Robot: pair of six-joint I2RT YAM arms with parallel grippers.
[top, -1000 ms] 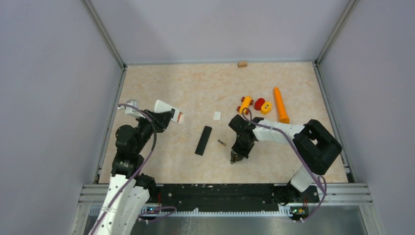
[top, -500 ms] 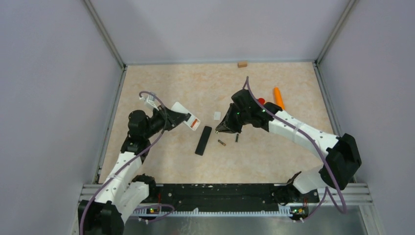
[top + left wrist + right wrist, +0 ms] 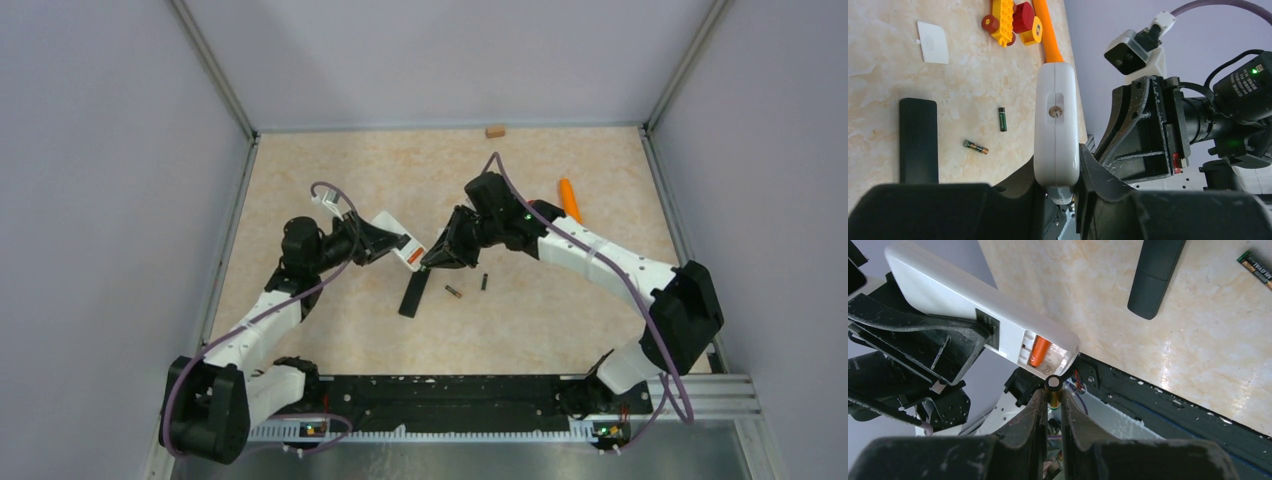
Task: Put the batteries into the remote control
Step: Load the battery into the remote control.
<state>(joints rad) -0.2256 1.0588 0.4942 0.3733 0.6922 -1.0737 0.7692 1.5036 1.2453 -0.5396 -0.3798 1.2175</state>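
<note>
The left tool [image 3: 1057,174] is clamped narrow around the middle of the white remote [image 3: 1055,115] and holds it off the table [image 3: 340,180], with the open bay turned toward the other arm. The shell looks like light, stiff, smooth plastic. A grip across its long sides seems right, firm enough that a battery pushed in will not slide it. An orange piece [image 3: 1038,352] lies inside the bay; I cannot tell whether it is a cell. A black bar [image 3: 410,298] lies flat on the table under the remote's tip. The right tool [image 3: 1052,396] is pinched narrow on one battery [image 3: 1052,384], which is end-on just beside the bay mouth and not yet in. The battery should be light and rigid but slick and round, so it is likely to roll or twist. It is best held across its middle with both ends free. To the right of the bar, a gold battery [image 3: 976,146] and a green battery [image 3: 1002,119] lie apart on the table.
</note>
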